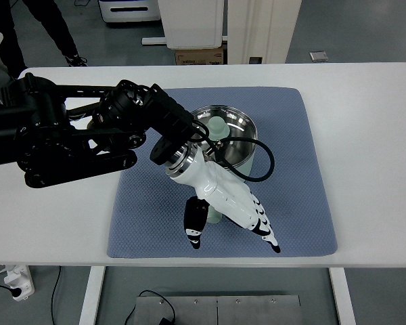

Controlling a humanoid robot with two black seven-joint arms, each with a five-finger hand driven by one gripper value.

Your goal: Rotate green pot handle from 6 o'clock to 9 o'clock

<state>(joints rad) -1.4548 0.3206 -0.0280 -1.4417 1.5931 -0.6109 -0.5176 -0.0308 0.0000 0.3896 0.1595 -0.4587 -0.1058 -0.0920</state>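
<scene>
The green pot (224, 139) sits on the blue mat (298, 169), near the mat's middle and a bit toward the far side. Its pale green handle (214, 215) sticks out toward the robot, at about 6 o'clock. Most of the handle hides under the left hand (223, 210); only a bit shows between the thumb and the long fingers (260, 223). The hand lies right over the handle and points the same way. The fingers lie around the handle, but a firm hold cannot be told. No right hand shows. The handle must swing toward the picture's left. The mat lies on the white tabletop (372, 135).
</scene>
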